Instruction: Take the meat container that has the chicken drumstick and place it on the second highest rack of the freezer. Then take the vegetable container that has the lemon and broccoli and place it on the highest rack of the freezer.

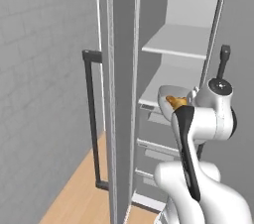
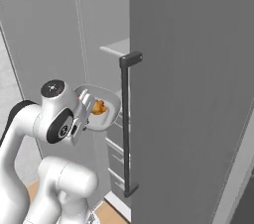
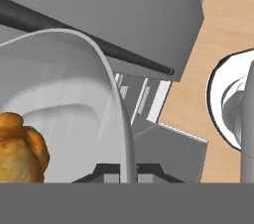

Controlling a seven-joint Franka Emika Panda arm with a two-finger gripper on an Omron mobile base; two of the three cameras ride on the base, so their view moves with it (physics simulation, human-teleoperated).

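Note:
The meat container (image 2: 105, 100), a pale grey bowl-like tub, hangs tilted in the air in front of the open freezer. The golden chicken drumstick (image 2: 98, 107) lies inside it. My gripper (image 2: 85, 105) is shut on the container's rim, at the side nearest the arm. From the left, the container (image 1: 166, 95) and drumstick (image 1: 175, 101) peek out just left of my wrist, level with the second highest rack (image 1: 171, 79). The highest rack (image 1: 181, 40) lies above. In the hand view the rim (image 3: 106, 69) runs down between my fingertips, with the drumstick (image 3: 20, 146) at lower left.
The open freezer door (image 1: 121, 94) with its dark bar handle (image 1: 92, 119) stands close on the left. Another tall grey door (image 2: 198, 94) with a handle (image 2: 125, 124) stands on the right. Drawers (image 1: 158, 148) sit under the racks. Below is wooden floor (image 1: 79, 193).

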